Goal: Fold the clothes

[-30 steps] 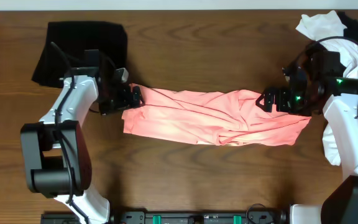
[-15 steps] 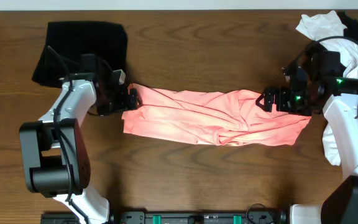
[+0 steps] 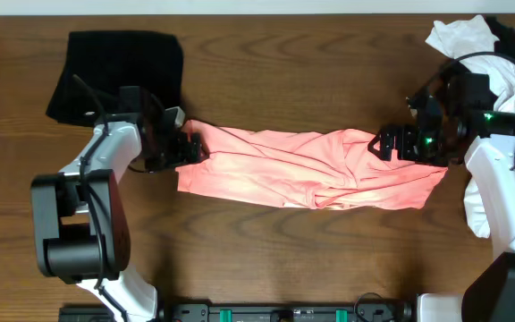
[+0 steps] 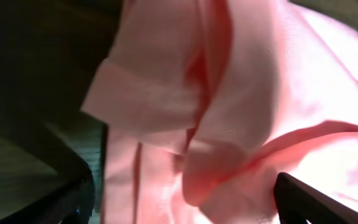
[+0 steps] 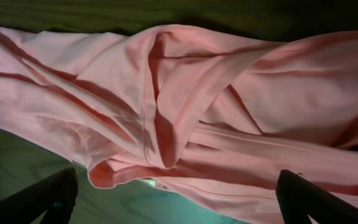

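Pink shirt (image 3: 302,170) lies bunched; my left gripper (image 3: 195,146), nine o'clock, and right gripper (image 3: 382,143), three, gape empty. I should pinch matching hems.

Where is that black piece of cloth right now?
Seen from overhead, the black cloth lies flat near the far left corner of the table, just beyond the left pincer at the pink shirt's end.

The white-shelled, black-jointed left arm (image 3: 105,161) at nine o'clock and matching right arm (image 3: 494,179) at three o'clock end in a black left gripper (image 3: 195,148) and right gripper (image 3: 383,143), with thin black cables (image 3: 86,89) looping overhead and small green lights (image 3: 488,116) on the right.
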`<move>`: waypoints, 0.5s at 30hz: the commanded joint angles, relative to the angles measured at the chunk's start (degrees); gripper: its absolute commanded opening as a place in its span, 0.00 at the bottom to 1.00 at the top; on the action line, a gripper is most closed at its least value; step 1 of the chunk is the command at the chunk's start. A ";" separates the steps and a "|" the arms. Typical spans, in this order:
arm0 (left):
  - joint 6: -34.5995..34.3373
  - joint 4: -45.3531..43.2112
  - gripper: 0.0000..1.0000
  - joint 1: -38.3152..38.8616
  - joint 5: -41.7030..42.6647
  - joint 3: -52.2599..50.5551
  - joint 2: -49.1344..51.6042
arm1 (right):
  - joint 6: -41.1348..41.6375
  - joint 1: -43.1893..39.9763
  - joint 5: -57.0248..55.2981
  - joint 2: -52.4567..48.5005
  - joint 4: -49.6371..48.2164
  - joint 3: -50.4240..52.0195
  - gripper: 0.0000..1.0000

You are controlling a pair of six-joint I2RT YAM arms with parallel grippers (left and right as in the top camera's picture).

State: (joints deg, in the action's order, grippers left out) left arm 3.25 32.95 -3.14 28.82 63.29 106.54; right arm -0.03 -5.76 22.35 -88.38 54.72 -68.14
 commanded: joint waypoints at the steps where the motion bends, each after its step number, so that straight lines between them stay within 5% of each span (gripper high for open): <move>1: 0.79 -0.52 0.88 1.86 2.05 -0.57 0.96 | 0.83 0.55 1.22 0.09 -0.11 0.04 0.99; 10: 0.55 -0.94 0.37 4.57 2.03 -0.57 0.96 | 0.83 0.55 1.68 0.09 -0.09 0.04 0.99; 15: -1.14 -1.29 0.21 4.39 -0.20 -0.57 0.94 | 0.83 0.55 1.68 0.09 -0.11 0.04 0.99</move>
State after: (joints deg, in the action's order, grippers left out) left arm 2.83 31.86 1.52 29.85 63.24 106.56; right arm -0.03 -5.76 23.20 -88.38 54.72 -68.14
